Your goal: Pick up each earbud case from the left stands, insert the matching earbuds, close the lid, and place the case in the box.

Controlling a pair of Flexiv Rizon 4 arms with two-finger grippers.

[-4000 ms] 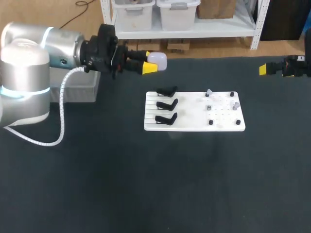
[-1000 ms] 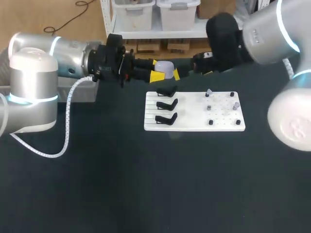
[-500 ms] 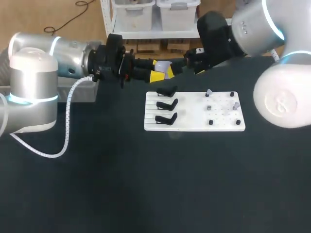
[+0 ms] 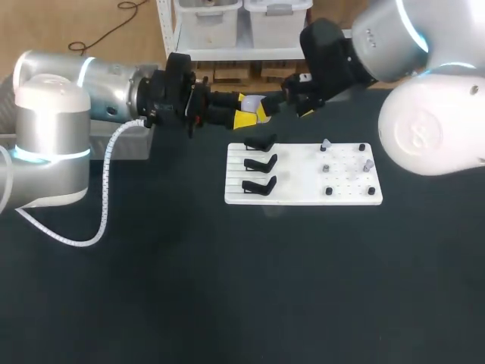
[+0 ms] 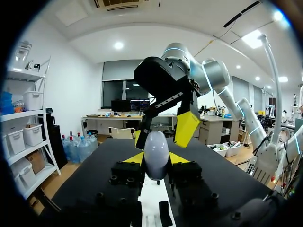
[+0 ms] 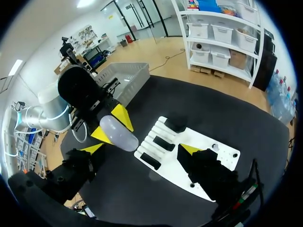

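- My left jaws are clenched on the one white earbud case (image 4: 254, 106), held above the worktop (image 4: 227, 288); its lid looks closed.
- My right jaws are released and spread wide, with the case just ahead of them.
- Below both sets of jaws lies one white board (image 4: 292, 176).
- Three black stands (image 4: 261, 162) sit on the half of the board nearer the left jaws.
- About six small pieces (image 4: 367, 163) dot the other half; I cannot tell earbuds from pegs.
- One grey box (image 4: 132, 144) sits behind the left jaws, beside that arm.
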